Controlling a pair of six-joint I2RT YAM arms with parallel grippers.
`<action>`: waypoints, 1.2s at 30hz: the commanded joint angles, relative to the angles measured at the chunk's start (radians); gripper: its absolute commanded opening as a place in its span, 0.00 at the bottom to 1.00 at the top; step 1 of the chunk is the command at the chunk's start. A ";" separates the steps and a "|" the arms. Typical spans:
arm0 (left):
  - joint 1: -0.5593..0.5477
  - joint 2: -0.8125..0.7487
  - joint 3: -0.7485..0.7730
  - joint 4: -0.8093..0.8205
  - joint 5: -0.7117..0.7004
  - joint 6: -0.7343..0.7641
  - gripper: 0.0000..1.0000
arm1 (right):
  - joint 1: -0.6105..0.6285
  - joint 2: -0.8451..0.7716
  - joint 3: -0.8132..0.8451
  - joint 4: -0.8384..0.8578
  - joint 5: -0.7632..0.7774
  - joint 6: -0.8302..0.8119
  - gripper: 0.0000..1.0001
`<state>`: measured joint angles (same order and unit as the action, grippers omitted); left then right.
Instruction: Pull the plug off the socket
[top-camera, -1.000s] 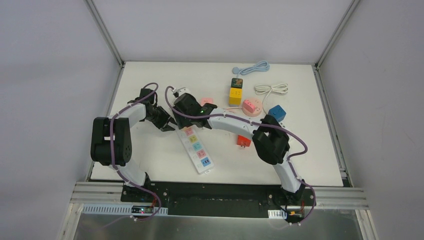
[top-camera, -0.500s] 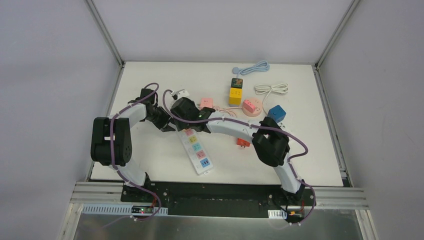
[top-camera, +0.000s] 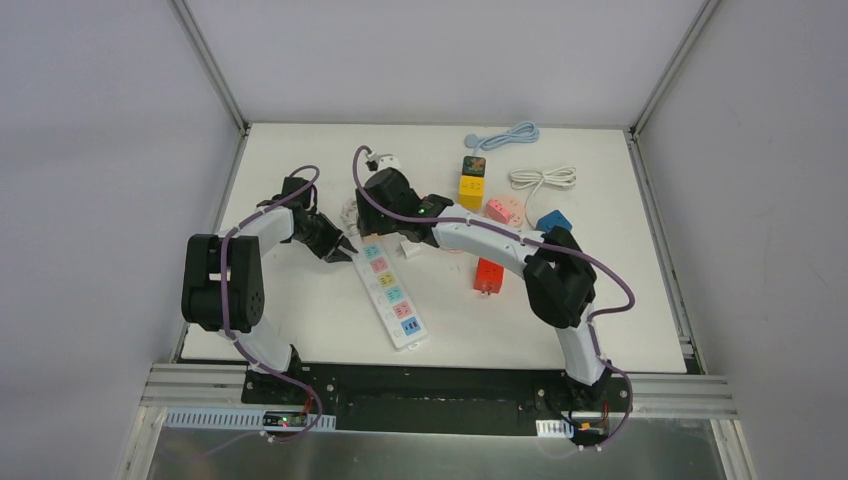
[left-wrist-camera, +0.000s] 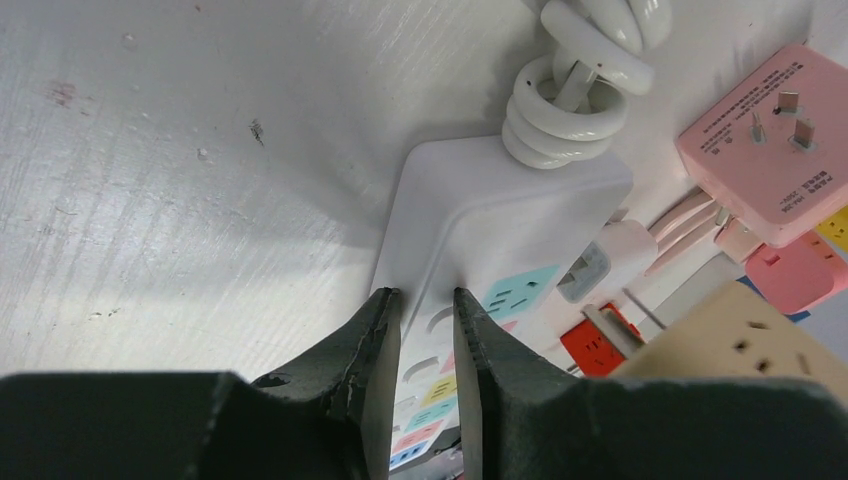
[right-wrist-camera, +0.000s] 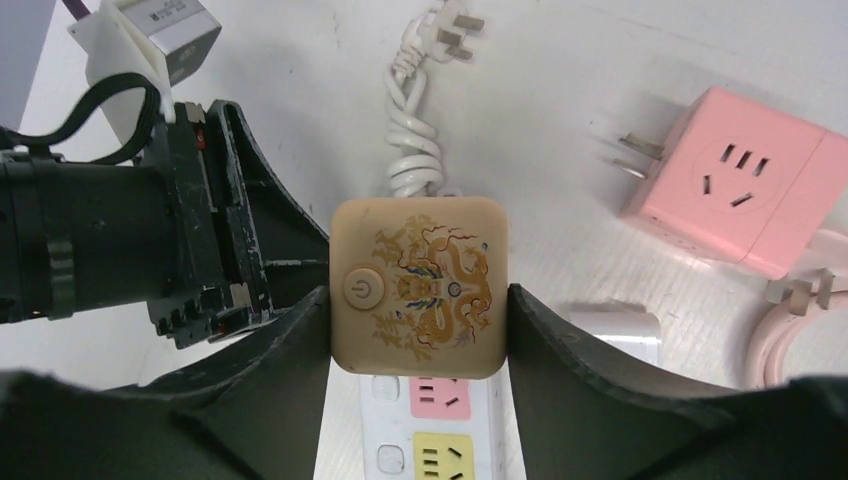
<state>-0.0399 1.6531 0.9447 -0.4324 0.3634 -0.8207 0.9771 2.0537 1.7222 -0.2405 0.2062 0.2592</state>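
The plug is a beige cube with a gold dragon print (right-wrist-camera: 420, 285), and my right gripper (right-wrist-camera: 418, 300) is shut on its two sides. It hangs clear above the white power strip (top-camera: 390, 295), whose pink and yellow sockets (right-wrist-camera: 440, 430) show bare below it. In the top view the right gripper (top-camera: 385, 195) sits behind the strip's far end. My left gripper (left-wrist-camera: 425, 300) has its jaws almost together, tips pressed onto the strip's cable end (left-wrist-camera: 500, 200) beside the coiled white cord (left-wrist-camera: 560, 120). The beige cube (left-wrist-camera: 730, 340) floats at the left wrist view's right.
A pink cube adapter (right-wrist-camera: 750, 190) and a small white adapter (right-wrist-camera: 620, 330) lie right of the strip. Further right are a red cube (top-camera: 488, 275), a yellow cube (top-camera: 471, 187), a blue cube (top-camera: 553, 222) and a coiled white cable (top-camera: 543, 178).
My right gripper has lifted and drawn back toward the far side with the beige plug, which has come off the strip. The left jaws have narrowed; the strip has stayed put.
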 joint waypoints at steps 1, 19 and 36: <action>-0.011 0.016 -0.023 -0.092 -0.072 0.043 0.24 | 0.037 0.014 0.012 0.013 0.020 0.035 0.00; -0.004 -0.215 0.248 -0.340 -0.328 0.202 0.59 | -0.017 -0.226 -0.154 0.127 -0.112 0.109 0.00; 0.031 -0.616 0.160 -0.405 -0.763 0.189 0.87 | 0.113 -0.032 -0.127 0.011 -0.528 -0.088 0.34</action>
<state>-0.0177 1.0691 1.1332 -0.7891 -0.2951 -0.6373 1.0977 1.9839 1.5055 -0.1825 -0.2001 0.2256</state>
